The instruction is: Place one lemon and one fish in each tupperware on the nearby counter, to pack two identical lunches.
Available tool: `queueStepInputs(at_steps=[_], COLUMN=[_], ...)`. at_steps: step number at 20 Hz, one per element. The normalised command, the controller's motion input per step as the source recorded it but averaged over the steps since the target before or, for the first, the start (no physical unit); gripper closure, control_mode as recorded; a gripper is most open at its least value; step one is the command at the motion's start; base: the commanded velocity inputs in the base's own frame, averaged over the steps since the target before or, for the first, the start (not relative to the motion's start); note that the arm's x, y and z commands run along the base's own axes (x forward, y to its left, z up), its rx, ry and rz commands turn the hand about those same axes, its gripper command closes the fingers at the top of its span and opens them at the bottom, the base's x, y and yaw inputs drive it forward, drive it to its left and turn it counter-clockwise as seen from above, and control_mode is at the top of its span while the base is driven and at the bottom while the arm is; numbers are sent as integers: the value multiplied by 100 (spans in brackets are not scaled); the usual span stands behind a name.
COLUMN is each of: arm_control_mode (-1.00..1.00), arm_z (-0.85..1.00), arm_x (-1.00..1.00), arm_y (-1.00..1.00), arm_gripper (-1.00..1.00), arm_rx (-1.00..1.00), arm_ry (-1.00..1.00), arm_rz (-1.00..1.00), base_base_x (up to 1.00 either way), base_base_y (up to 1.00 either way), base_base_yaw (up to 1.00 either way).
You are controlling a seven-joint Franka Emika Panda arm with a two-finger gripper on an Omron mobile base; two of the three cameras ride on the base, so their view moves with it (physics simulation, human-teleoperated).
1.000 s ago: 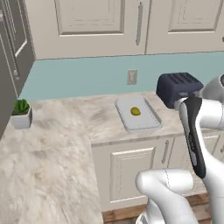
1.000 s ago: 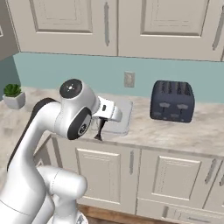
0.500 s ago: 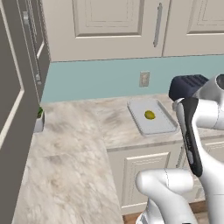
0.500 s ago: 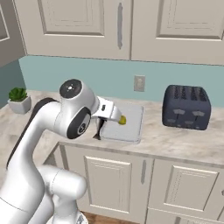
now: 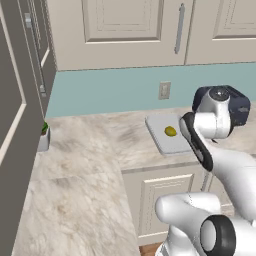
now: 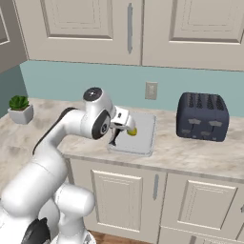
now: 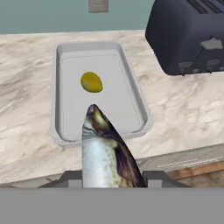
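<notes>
The fish (image 7: 106, 153) is sitting clamped in the gripper (image 6: 114, 141), hanging over the near rim of the tupperware (image 7: 131, 109) on the counter (image 7: 26, 109); a lemon (image 7: 91, 82) is lying inside.

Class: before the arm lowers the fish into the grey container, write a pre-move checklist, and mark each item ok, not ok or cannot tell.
1. Fish held in the end effector: ok, it juts forward from the shut end effector.
2. Tupperware lies ahead of the fish: ok.
3. Lemon already inside it: ok, near the far end.
4. Bare floor in the tupperware for the fish: ok, the near half is free.
5. Toaster out of the path: ok, it stands off to one side on the counter.
6. Second tupperware located: cannot tell.
</notes>
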Motion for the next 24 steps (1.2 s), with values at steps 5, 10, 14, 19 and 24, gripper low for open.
queueStepInputs(at_steps=[5,10,14,19,24], arm_control_mode=[-100,-100,-100,-100,-100], arm_z=[-20,-81,-53,-28,-59], arm_x=[100,63,64,100,70], arm_y=[-1,-18,-36,-1,-1], arm_gripper=[100,100,100,100,-100], arm_rx=[4,11,21,1,-3], arm_ry=[10,9,0,0,0], arm_rz=[-8,0,0,0,0], base_base_x=[0,0,0,0,0], base_base_y=[0,0,0,0,0], base_base_yaw=[0,0,0,0,0])
